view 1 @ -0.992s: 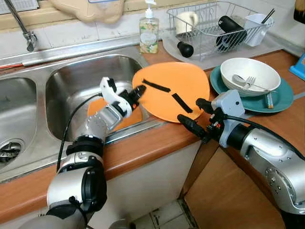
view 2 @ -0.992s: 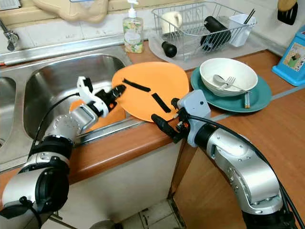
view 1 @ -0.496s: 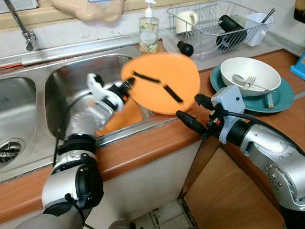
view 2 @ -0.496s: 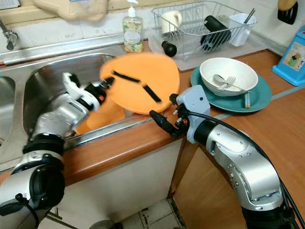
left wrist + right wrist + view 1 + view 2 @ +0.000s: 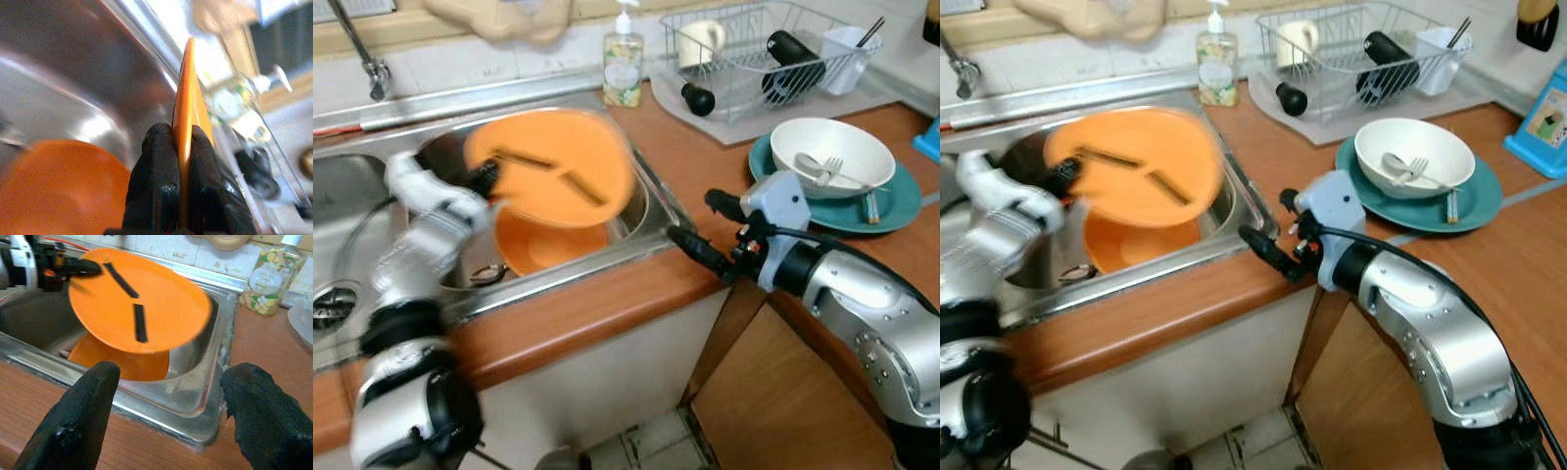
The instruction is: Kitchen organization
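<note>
The left tool (image 5: 177,161) pinches the thin, stiff, light orange plate (image 5: 553,168) by its rim above the sink (image 5: 651,211), a slippery edge hold, while the right tool (image 5: 166,416) hangs open over the bench (image 5: 607,294).

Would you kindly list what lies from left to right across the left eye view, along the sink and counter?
Tap → left hand pinching the orange plate over the sink → soap bottle → right hand → white bowl on the teal plate.
</note>
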Motion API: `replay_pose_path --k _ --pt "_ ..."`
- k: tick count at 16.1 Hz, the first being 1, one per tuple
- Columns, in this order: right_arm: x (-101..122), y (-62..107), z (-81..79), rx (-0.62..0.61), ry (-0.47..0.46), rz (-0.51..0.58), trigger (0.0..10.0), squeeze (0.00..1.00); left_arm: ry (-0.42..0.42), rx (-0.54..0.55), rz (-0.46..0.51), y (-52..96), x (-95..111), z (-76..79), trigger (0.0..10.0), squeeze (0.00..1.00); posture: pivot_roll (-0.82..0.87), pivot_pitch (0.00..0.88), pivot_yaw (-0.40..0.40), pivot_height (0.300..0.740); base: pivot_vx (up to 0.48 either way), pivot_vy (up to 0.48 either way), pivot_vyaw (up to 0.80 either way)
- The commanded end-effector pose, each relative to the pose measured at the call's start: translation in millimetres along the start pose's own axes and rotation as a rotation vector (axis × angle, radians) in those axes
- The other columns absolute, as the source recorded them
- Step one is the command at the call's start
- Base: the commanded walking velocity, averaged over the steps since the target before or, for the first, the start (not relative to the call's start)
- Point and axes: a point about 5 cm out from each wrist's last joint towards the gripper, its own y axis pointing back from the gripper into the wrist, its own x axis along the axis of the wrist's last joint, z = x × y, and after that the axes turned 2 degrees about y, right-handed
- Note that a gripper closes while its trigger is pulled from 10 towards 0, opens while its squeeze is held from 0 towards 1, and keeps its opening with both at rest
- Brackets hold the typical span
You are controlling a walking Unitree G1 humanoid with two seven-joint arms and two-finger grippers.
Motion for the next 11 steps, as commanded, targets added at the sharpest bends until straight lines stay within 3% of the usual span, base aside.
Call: replay_pose_path --k 1,2,5,11 --pt "5 -1.9 0.4 0.013 0.018 0.015 10.0 0.0 -0.038 -0.018 0.051 3.3 15 8.7 0.0 0.0 -0.07 0.0 0.03 0.74 0.0 0.0 0.0" --pt "5 -2.1 0.4 0.014 0.019 0.014 10.0 0.0 -0.045 -0.01 0.051 4.1 15 7.7 0.0 0.0 -0.07 0.0 0.03 0.74 0.0 0.0 0.0" --pt "2 -3.4 -1.4 0.013 0.033 0.001 10.0 0.0 -0.219 0.096 -0.031 5.7 -4 -11.7 0.0 0.0 -0.08 0.0 0.041 0.74 0.0 0.0 0.0" --pt "1 -5.6 -1.2 0.004 0.037 -0.007 10.0 0.0 -0.315 0.134 -0.088 -1.7 -23 -13.8 0.0 0.0 -0.08 0.0 0.042 0.74 0.0 0.0 0.0"
